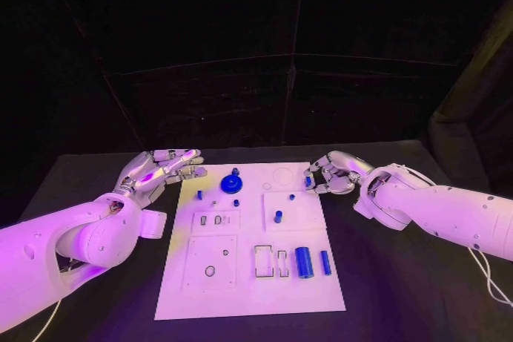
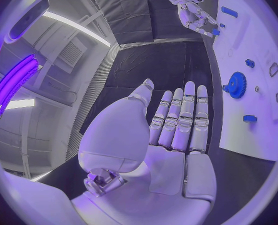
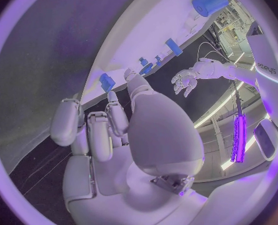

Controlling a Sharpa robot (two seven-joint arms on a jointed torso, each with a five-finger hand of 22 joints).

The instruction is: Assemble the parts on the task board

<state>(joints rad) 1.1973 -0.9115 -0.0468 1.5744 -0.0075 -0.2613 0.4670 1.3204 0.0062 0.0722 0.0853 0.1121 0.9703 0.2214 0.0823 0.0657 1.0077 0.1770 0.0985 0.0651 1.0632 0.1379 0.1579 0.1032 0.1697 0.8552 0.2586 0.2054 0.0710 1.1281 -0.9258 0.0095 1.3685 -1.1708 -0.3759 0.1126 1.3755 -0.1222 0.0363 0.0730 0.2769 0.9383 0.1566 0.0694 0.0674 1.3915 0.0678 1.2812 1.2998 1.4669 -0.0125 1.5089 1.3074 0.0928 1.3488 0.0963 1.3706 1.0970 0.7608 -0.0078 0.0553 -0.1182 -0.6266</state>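
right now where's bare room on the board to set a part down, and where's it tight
The task board is bare along its near edge, below the rectangular recesses and the two blue cylinders. The black table beside its near corners is open too. The far end is crowded: the blue gear and small pegs sit between the left hand and right hand.

Possibly "sharpa" lettering on the white arm (image 3: 267,60)

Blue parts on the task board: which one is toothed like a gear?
The blue gear, round and toothed, at the far end of the task board near the left hand; the others are plain pegs or cylinders.
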